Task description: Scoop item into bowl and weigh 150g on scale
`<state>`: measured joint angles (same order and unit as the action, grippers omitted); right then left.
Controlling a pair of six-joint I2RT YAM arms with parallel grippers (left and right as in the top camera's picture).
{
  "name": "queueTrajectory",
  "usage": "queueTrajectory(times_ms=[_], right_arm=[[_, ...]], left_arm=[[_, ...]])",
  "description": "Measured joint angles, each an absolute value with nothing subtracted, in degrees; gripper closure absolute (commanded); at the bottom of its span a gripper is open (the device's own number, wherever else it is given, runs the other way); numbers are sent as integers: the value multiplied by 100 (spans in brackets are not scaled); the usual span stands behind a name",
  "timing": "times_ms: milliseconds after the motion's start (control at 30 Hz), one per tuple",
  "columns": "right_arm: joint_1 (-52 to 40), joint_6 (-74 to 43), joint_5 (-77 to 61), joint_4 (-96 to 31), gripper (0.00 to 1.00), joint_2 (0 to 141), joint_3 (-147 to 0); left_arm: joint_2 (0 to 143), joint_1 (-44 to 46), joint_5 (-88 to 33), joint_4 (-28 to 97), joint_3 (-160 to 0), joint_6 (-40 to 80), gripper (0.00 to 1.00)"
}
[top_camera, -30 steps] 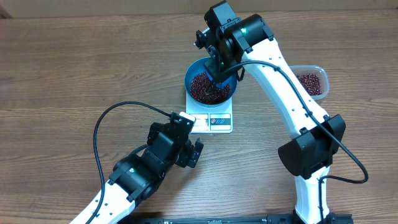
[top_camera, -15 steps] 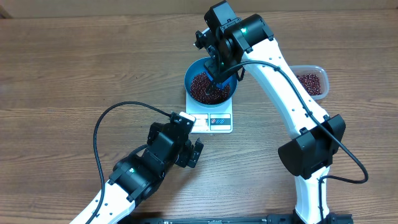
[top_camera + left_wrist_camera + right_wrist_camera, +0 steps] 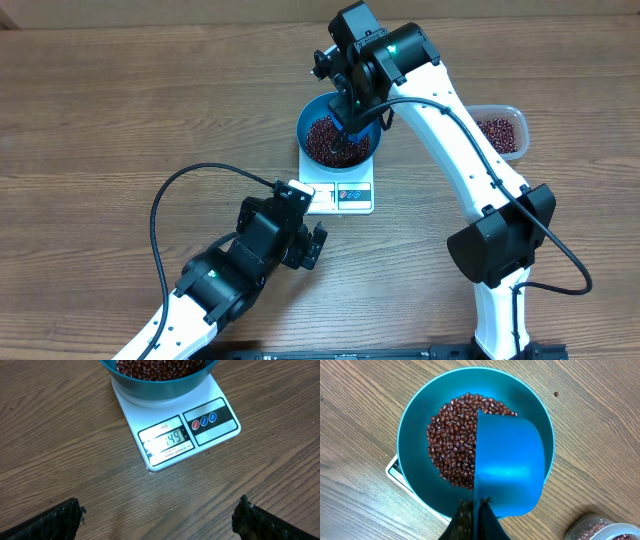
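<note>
The bright blue bowl (image 3: pixel 339 139) stands on the white scale (image 3: pixel 340 192) and holds a heap of dark red-brown beans (image 3: pixel 455 442). Over the bowl, my right gripper (image 3: pixel 476 510) is shut on the thin handle of a blue scoop (image 3: pixel 507 467), turned on its side above the beans. The scale's display (image 3: pixel 166 440) shows 149 in the left wrist view. My left gripper (image 3: pixel 157 519) hangs open over bare wood in front of the scale, nothing between its fingers.
A clear plastic tub (image 3: pixel 497 131) with more beans sits right of the scale, its corner also showing as the tub (image 3: pixel 605 530) at the lower right. One stray bean (image 3: pixel 556 394) lies on the wooden table beyond the bowl.
</note>
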<state>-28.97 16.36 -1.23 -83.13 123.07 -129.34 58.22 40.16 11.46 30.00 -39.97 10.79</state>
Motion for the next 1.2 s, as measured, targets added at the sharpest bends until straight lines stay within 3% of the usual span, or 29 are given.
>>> queueTrajectory(times_ms=[1200], right_arm=[[-2895, 1734, 93, -8335, 96, 12307, -12934]], left_arm=[[5822, 4016, 1144, 3002, -3997, 1079, 0]])
